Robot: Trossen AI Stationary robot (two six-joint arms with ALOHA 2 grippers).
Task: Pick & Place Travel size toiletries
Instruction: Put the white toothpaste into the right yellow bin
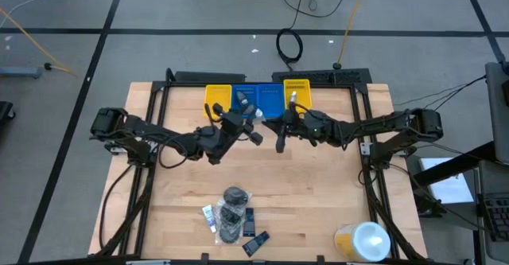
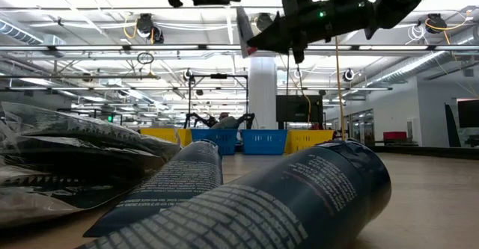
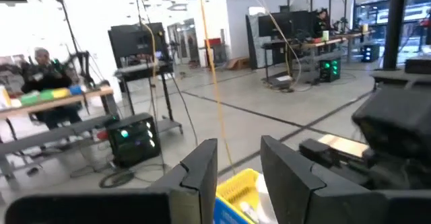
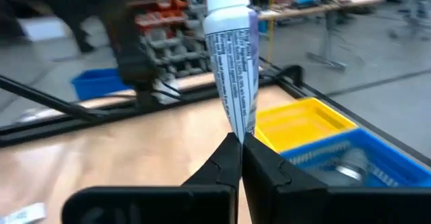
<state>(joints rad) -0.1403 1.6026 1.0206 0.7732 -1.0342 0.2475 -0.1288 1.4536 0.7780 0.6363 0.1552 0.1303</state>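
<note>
We are seeing a wooden table [image 1: 318,193] with four bins in a row at its far edge: yellow [image 1: 217,98], blue [image 1: 242,99], blue [image 1: 270,99], yellow [image 1: 297,94]. A pale item is lying in the first blue bin and a white one in the last yellow bin; in the right wrist view a grey piece is showing in a blue bin, but we cannot tell what it is. A yellow container [image 1: 362,241] with a white lid is standing at the near right corner.

Both arms are reaching over the table just before the bins. The right gripper [image 4: 240,143] is clenching on the flat end of one white-and-blue tube [image 4: 232,56], which is standing up from its fingers, near the last yellow bin. The left gripper [image 3: 239,167] is holding nothing, its jaws standing a little apart, over the blue bins.

The other toiletries [image 1: 233,217] are lying in a heap near the front edge: dark bottles, one white tube, two black packets. We cannot count the bottles surely.
</note>
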